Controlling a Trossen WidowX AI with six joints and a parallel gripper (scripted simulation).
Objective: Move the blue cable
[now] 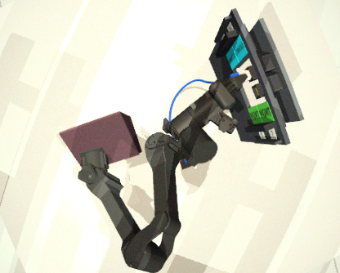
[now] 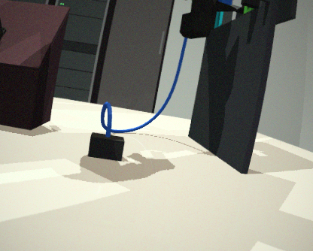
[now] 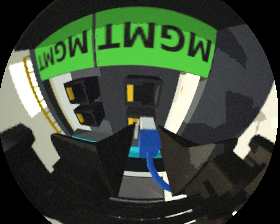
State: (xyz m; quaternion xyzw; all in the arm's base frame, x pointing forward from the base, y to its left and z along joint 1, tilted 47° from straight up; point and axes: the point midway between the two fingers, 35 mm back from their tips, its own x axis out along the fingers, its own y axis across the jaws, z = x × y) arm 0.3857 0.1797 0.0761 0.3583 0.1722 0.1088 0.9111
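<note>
A dark server unit (image 1: 282, 132) (image 2: 233, 94) (image 3: 227, 55) faces the lone arm (image 1: 165, 180), whose claw (image 1: 245, 77) (image 2: 240, 10) (image 3: 144, 127) stands slightly spread. Between its fingertips lies the blue plug (image 1: 234, 75) (image 3: 149, 142), lengthwise along the reach, clear end toward a yellow-marked port, apparently ready for the claw's straight push inward.

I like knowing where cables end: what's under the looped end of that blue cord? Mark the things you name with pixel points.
A small black block (image 2: 106, 147), standing on the pale surface. Its underside and inside can't be seen.
</note>
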